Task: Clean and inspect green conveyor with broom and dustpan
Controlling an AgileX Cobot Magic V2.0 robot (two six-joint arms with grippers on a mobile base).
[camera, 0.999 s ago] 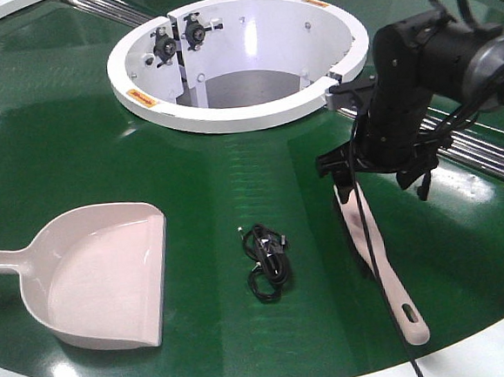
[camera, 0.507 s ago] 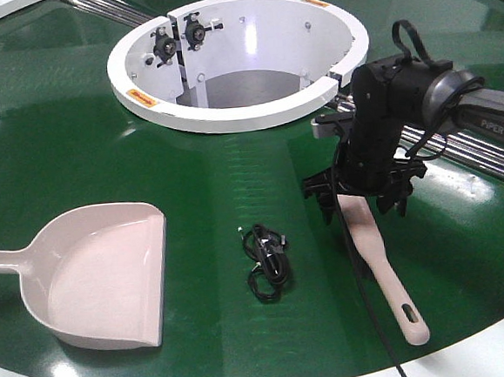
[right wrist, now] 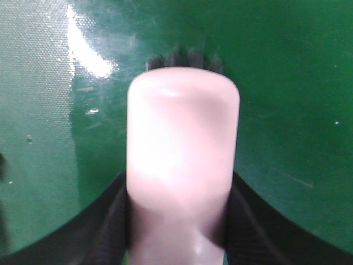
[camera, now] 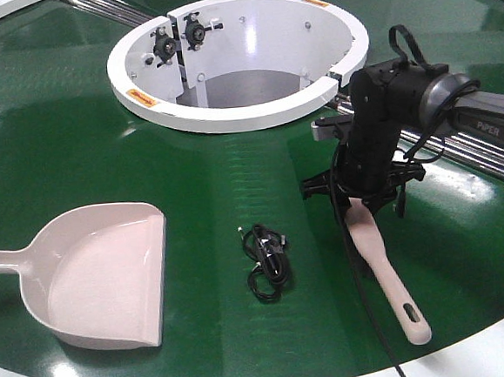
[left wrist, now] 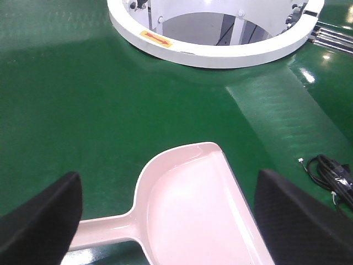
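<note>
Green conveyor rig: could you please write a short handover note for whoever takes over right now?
Left tool: open, high above the pale beige plastic dustpan, not gripping.
Right tool: shut on the head of the slim beige plastic broom, which lies on the glossy dark-green conveyor belt.
Done: broom gripped.
Left: grasp dustpan, likely sweep the coiled black cable into it, inspect belt.

The right arm (camera: 384, 113) is matte black, with grey PIPER-lettered link (camera: 491, 122), looping cables (camera: 349, 259), black claw (camera: 362, 202).
</note>
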